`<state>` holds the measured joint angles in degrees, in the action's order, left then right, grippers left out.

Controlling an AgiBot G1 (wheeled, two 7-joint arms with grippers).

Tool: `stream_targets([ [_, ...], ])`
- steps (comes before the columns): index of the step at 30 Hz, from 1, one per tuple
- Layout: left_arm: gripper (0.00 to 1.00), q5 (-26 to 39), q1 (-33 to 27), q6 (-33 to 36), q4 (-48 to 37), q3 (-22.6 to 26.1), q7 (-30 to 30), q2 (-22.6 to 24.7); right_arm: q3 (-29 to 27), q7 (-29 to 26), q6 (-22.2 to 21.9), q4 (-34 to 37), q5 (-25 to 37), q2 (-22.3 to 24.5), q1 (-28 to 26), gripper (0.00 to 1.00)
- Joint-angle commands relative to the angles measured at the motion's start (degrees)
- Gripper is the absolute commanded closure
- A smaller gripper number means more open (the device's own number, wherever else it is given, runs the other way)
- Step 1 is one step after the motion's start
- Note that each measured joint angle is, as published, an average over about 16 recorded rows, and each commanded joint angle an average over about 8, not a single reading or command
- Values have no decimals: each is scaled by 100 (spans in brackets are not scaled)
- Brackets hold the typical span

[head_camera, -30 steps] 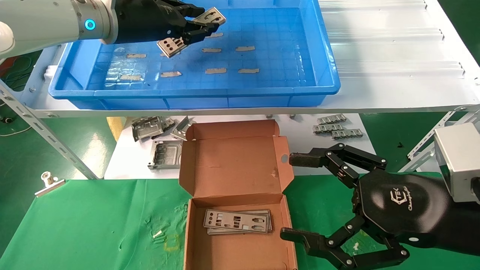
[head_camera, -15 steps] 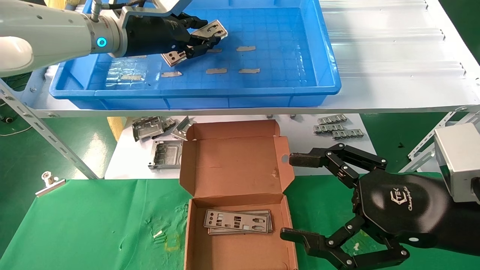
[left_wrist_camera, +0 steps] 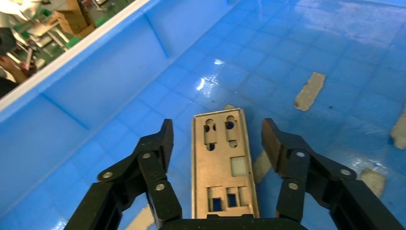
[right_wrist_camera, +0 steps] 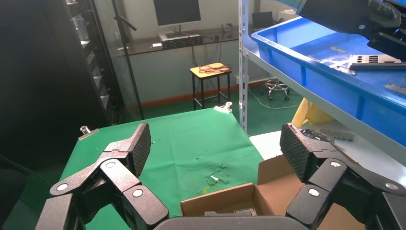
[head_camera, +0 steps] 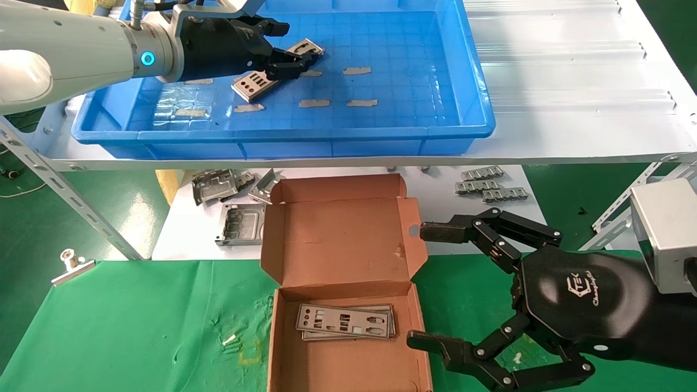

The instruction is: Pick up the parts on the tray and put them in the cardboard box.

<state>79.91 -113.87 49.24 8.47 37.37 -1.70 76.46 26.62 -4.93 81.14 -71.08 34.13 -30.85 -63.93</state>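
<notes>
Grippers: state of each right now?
Left tool: open, fingers either side of a part over the tray, not clamped.
Right tool: open, empty, beside the cardboard box.

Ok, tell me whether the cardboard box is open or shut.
Open. The cardboard box has its lid folded back and flat metal plates lying exposed on its floor.

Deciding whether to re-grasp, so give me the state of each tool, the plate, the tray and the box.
left tool: open, fingers either side of the plate, not touching it.
plate: ungripped, in the tray.
cardboard box: lid open, stacked plates inside.
right tool: open, idle beside the box.
</notes>
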Motion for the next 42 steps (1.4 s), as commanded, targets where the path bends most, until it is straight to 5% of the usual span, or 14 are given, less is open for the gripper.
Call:
stream_targets([
  [1, 36, -13, -38, 64, -78, 2, 26, 9, 0, 0, 0, 0, 0, 0, 0, 0],
  [5, 86, -14, -90, 121, -210, 23, 220, 30, 0, 0, 0, 0, 0, 0, 0, 0],
  [7, 100, -32, -100, 128, -251, 21, 311, 34, 0, 0, 0, 0, 0, 0, 0, 0],
  [42, 100, -132, -106, 124, -235, 74, 725, -9, 0, 0, 0, 0, 0, 0, 0, 0],
])
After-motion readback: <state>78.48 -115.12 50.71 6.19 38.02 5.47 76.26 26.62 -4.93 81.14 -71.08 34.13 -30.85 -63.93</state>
